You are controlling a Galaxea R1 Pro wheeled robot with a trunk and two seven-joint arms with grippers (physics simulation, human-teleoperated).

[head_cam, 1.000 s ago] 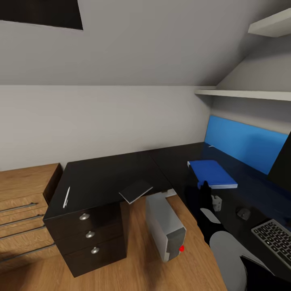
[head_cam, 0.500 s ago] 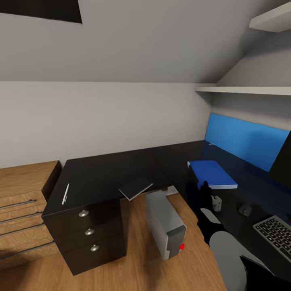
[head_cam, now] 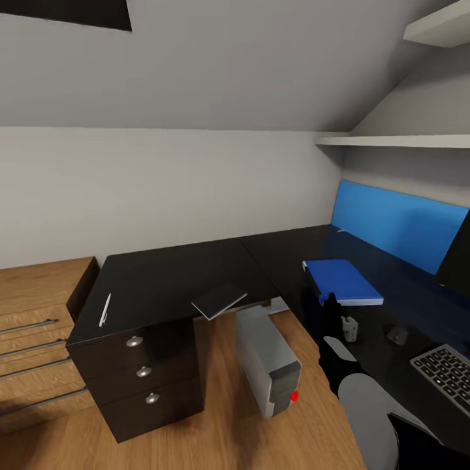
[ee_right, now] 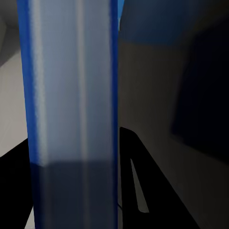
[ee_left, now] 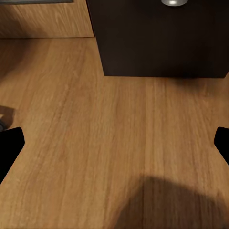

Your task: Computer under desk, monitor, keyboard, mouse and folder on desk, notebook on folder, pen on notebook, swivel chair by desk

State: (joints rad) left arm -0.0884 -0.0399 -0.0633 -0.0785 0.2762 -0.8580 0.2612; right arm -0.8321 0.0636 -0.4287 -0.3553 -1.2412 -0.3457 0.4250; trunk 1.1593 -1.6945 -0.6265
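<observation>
Camera shift only: the head view has drifted a little since the earlier frame, sliding everything but the folder and the right arm slightly in the picture. No item has changed place on the surface, and the right arm keeps its pose.

- Folder (head_cam: 343, 281): blue, held in the right gripper above the black surface (head_cam: 170, 277), over the wing that runs along the blue back panel (head_cam: 398, 225).
- Right gripper (head_cam: 331, 301): at the folder's near edge, at its 6 o'clock. The right wrist view looks at the folder (ee_right: 71, 95) edge-on, with dark fingers (ee_right: 136, 186) on either side. The jaws are clenched on it.
- Small white object (head_cam: 349, 328): just beside the gripper, too small to identify.
- Mouse (head_cam: 395, 335): on the surface at 4 o'clock of the folder, apart from it.
- Keyboard (head_cam: 447, 372): at 4 o'clock of the mouse, cut by the frame edge.
- Monitor (head_cam: 458, 258): a dark slab at 3 o'clock of the folder, mostly out of frame.
- Notebook (head_cam: 219, 300): grey, at 9 o'clock of the folder, one corner overhanging the surface's front edge.
- Pen (head_cam: 105, 309): white, at 9 o'clock of the notebook, well apart, above the drawers (head_cam: 143, 372).
- Computer (head_cam: 264, 359): on the floor at 5 o'clock of the notebook, its far end tucked under the surface, red dot on its near face.
- Left gripper (ee_left: 114, 143): jaws released and wide apart, over the wood floor (ee_left: 71, 105) in front of the drawers.
</observation>
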